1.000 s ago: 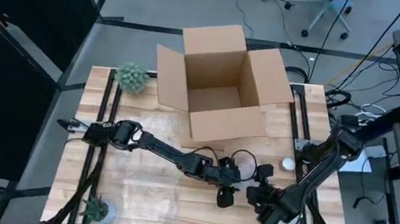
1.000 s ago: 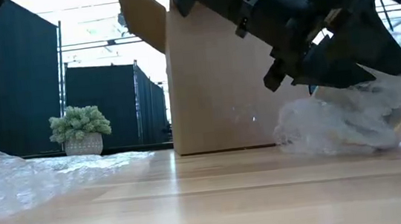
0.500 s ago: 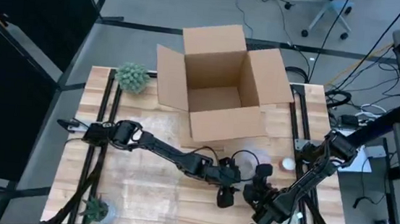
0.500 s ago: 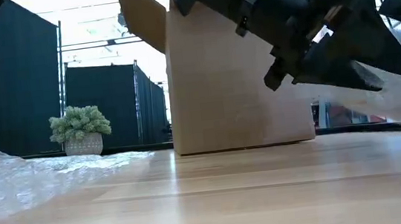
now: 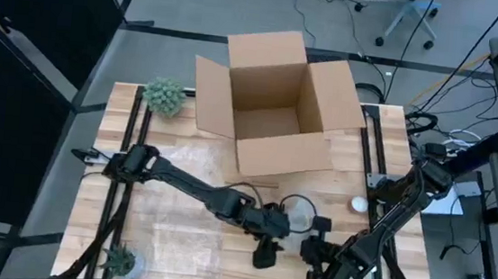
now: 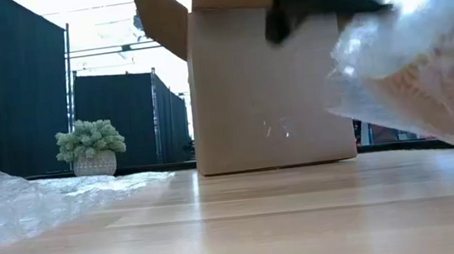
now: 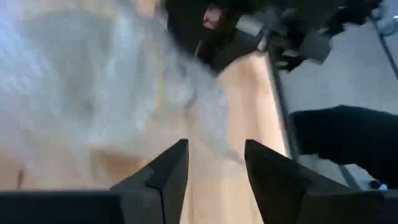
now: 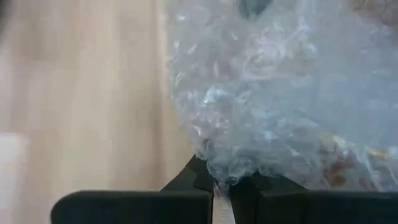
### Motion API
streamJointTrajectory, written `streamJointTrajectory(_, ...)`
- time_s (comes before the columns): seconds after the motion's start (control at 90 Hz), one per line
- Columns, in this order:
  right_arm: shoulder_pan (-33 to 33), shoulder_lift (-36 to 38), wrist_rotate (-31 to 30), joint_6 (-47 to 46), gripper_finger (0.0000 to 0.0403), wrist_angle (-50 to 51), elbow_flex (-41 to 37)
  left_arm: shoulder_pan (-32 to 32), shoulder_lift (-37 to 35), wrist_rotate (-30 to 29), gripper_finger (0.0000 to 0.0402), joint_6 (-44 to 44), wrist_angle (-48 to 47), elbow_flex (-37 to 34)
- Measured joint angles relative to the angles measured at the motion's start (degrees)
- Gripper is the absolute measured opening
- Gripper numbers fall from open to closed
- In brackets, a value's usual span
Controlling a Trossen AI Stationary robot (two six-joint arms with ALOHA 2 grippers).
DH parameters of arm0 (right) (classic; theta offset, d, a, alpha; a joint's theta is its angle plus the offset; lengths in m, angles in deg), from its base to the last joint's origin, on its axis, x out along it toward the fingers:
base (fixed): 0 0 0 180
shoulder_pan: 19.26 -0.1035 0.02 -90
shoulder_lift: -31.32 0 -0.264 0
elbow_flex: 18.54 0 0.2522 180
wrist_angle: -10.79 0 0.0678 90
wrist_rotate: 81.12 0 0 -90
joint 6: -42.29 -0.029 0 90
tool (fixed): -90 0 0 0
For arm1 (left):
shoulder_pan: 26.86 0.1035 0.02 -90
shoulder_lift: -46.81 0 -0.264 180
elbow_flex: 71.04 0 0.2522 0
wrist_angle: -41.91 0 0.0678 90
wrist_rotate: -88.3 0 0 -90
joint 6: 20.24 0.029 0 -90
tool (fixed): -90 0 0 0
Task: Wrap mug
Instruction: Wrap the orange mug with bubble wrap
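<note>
A bunched piece of clear bubble wrap (image 6: 410, 57) hangs above the table at the near right, with my right gripper (image 8: 217, 182) shut on it. A pale brown shape (image 6: 415, 83) shows through the wrap. I cannot tell whether it is the mug. In the high view my right gripper (image 5: 315, 258) is near the table's front edge. My left gripper (image 5: 263, 252) is just to its left, and it is open (image 7: 214, 149) with nothing between its fingers. My right gripper pinches a gathered edge of the bubble wrap (image 8: 219, 169) between its two fingers, several layers bunched together. The bundle (image 6: 410, 57) is lifted clear of the table top.
An open cardboard box (image 5: 275, 101) stands at the far middle of the table. A flat sheet of bubble wrap (image 6: 16, 208) lies on the near left. A potted plant (image 5: 164, 96) is at the far left and another (image 5: 118, 259) at the near left. A small white object (image 5: 359, 204) lies at the right.
My right gripper has raised the wrapped bundle from the table top until it hangs clear. My left gripper has drawn back toward the table's near edge and a little to the left, away from the bundle.
</note>
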Motion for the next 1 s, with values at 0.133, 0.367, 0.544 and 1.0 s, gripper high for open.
streamJointTrajectory(0.133, -0.8, -1.0, 0.4, 3.8, 0.0003, -9.2, 0.0, -3.1, -2.4, -6.7, 0.0146, 0.8, -5.3, 0.0)
streamJointTrajectory(0.367, -2.8, -4.1, 0.5, 7.2, 0.0002, -18.4, 0.0, -6.1, -2.5, -16.8, 0.0146, 1.0, -11.2, -0.3)
streamJointTrajectory(0.544, -3.1, -7.8, -0.3, 7.3, 0.0002, -23.9, 0.0, -5.5, -1.1, -17.4, 0.0146, 2.6, -5.2, -1.6)
streamJointTrajectory(1.0, -3.1, -11.2, -3.2, 11.6, 0.0004, -30.5, 0.0, -3.3, 6.1, -7.2, 0.0146, 5.3, 13.9, -1.9)
